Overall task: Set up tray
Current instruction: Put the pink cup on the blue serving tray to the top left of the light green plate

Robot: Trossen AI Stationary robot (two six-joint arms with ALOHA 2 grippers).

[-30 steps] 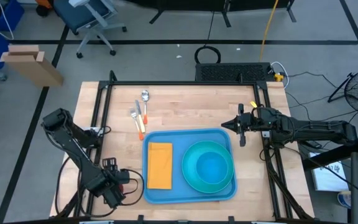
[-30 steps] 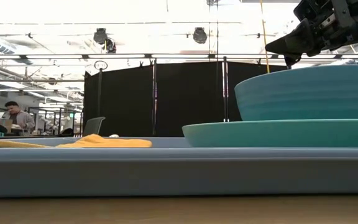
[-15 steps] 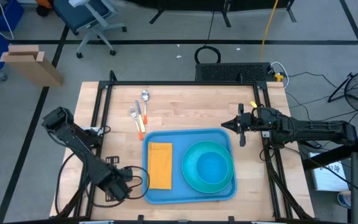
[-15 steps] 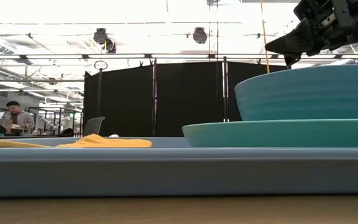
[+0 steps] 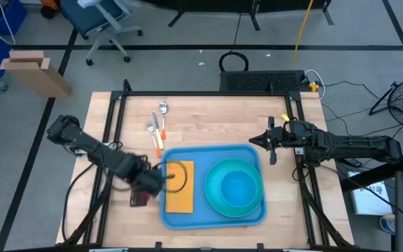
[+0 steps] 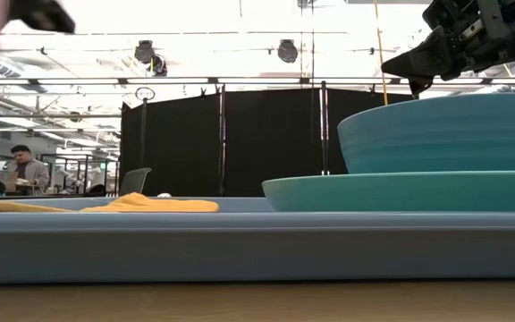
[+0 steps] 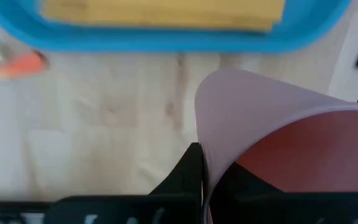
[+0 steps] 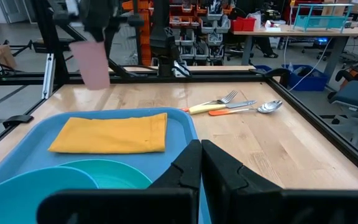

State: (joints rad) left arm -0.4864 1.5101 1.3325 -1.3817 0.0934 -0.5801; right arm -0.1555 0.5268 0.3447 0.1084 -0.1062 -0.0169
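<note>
The blue tray [image 5: 213, 187] lay on the wooden table [image 5: 208, 119], carrying a yellow napkin [image 5: 180, 186] and a teal bowl [image 5: 239, 186] on a plate [image 6: 401, 191]. Just off the tray's left edge, the left gripper [image 5: 147, 183] was clenched on a pink cup [image 7: 278, 143], held above the tabletop. The right gripper [image 5: 271, 142] hung pinched shut and empty near the tray's far right corner. A fork, knife and spoon [image 5: 157, 127] lay beyond the tray's far left corner.

The high camera looks straight down on the whole desk [image 5: 208, 112], while the low one sits at desk height, close against the tray [image 6: 240, 246] rim, facing the room. The right wrist camera looks across the tray and the left one down beside it, sharing its yellow napkin [image 8: 114, 134].
</note>
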